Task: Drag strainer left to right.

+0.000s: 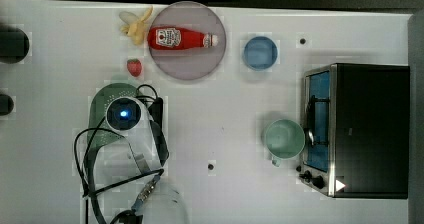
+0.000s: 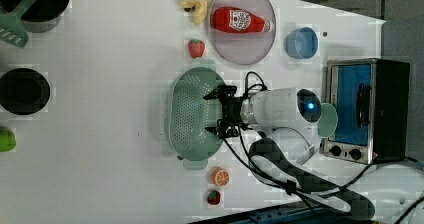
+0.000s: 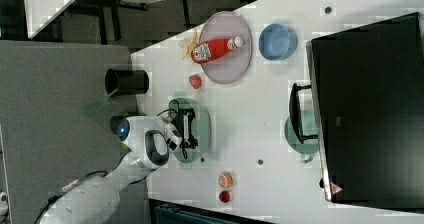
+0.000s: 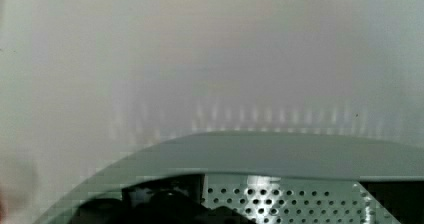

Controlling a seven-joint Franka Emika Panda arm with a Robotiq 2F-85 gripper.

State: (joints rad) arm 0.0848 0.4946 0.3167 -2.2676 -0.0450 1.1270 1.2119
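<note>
Top view: the strainer (image 1: pixel 102 115) sits at the table's (image 1: pixel 220 134) left, under the arm. Left view: the gripper (image 2: pixel 216 112) reaches inside its bowl, jaws apart, fingers against the wall. Judged step: engaging before dragging; next, a steady pull toward the toaster oven (image 1: pixel 357 129)
</note>
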